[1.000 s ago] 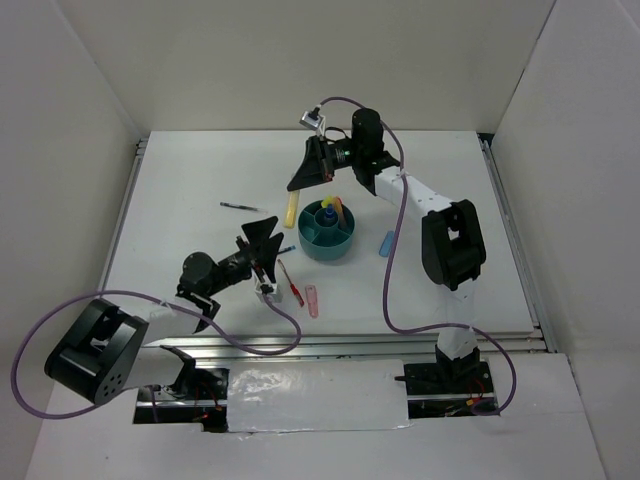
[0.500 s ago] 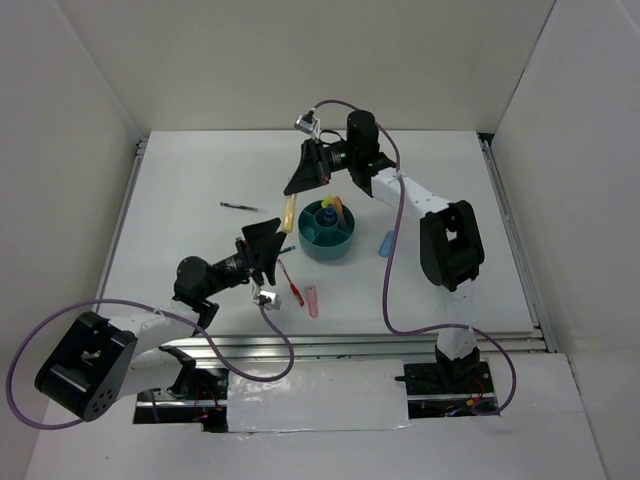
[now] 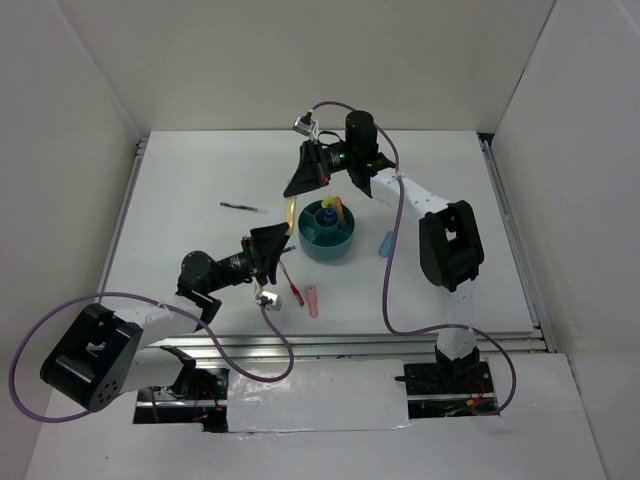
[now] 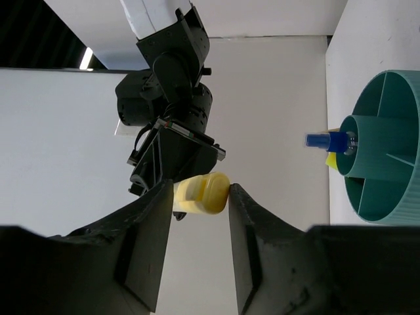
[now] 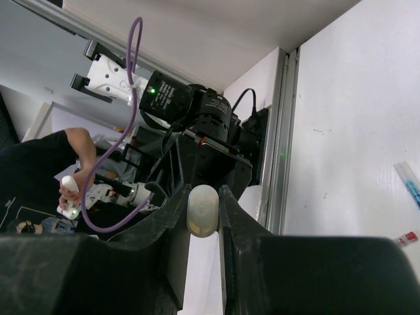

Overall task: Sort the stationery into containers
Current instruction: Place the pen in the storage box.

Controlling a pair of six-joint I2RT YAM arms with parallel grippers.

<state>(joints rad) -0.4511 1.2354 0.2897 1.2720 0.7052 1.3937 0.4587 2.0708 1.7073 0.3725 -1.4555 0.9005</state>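
Left gripper (image 4: 200, 195): fingers sit either side of the yellow marker's (image 3: 291, 212) near end. Squeezing or not, cannot tell. Looks like a handover.
Right gripper (image 5: 203, 192): pinched tight on the marker's far end, holding it aloft just left of the teal bowl (image 3: 327, 251).
Table (image 3: 200, 170): white, with white walls around. A pink marker (image 3: 312, 301) lies at the near side.

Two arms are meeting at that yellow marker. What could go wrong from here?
The right gripper holds the stubby yellow marker by one end only, so it may slip as the left gripper takes the other end. It could then fall outside the round teal plastic organiser bowl.
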